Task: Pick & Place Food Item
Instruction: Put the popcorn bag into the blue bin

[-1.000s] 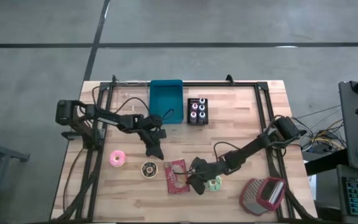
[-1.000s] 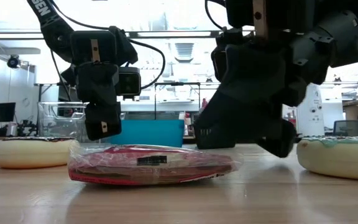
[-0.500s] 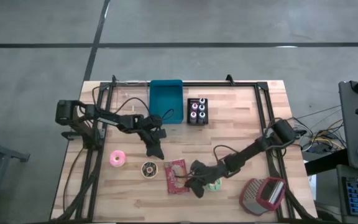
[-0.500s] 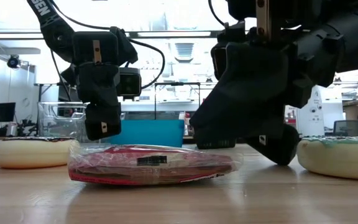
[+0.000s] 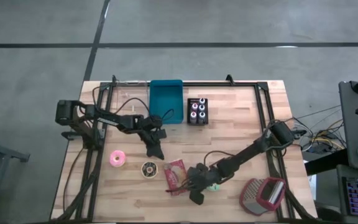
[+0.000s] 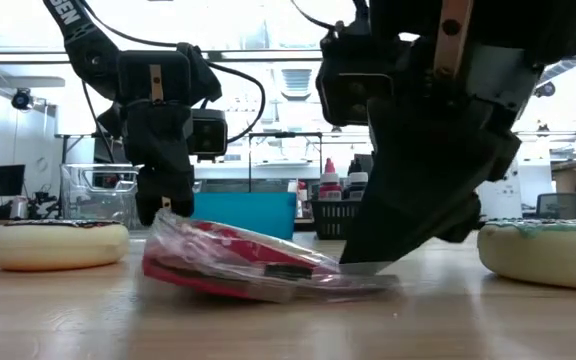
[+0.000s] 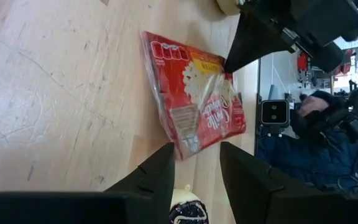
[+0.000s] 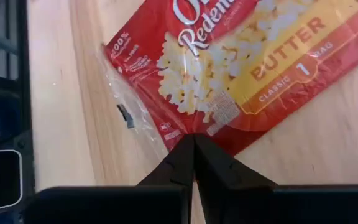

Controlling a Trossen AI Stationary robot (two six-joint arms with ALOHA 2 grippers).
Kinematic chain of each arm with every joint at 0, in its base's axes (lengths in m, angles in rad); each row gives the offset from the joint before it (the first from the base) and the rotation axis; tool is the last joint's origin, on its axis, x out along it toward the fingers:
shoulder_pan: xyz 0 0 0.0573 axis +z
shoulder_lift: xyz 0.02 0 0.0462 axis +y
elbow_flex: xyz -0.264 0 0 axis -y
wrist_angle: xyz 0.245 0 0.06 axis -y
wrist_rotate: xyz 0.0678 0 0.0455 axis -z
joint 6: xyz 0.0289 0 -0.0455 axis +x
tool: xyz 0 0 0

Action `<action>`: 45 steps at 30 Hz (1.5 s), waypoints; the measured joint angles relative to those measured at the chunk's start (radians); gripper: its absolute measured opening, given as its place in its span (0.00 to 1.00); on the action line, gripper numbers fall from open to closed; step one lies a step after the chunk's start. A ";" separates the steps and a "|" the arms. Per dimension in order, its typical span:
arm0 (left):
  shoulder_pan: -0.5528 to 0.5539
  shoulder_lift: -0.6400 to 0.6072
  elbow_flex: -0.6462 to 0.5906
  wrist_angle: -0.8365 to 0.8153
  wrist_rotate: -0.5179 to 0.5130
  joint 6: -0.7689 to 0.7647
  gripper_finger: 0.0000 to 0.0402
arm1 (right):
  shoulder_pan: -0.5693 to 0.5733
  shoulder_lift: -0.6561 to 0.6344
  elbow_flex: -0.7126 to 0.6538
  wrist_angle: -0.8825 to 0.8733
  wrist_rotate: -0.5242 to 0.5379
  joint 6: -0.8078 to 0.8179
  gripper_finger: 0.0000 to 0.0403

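Pincer pinching crinkly plastic popcorn bag, planked wooden table

The high view looks straight down on the whole counter from far above. The low view sits at counter height, very near, facing the room behind. Each wrist view looks forward along its own arm, close to the wood. All four views share the popcorn bag; the low view's far end is probably the blue bin.
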 joint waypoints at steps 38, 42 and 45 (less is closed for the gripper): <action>-0.116 -0.001 0.003 -0.009 -0.139 -0.156 0.33 | -0.007 0.001 -0.024 0.047 0.035 0.024 0.02; -0.123 -0.001 0.003 -0.028 -0.154 -0.171 0.33 | -0.010 0.002 -0.024 0.049 0.035 0.024 0.02; -0.123 0.003 0.003 -0.041 -0.184 -0.180 0.33 | -0.010 0.002 -0.024 0.049 0.036 0.025 0.02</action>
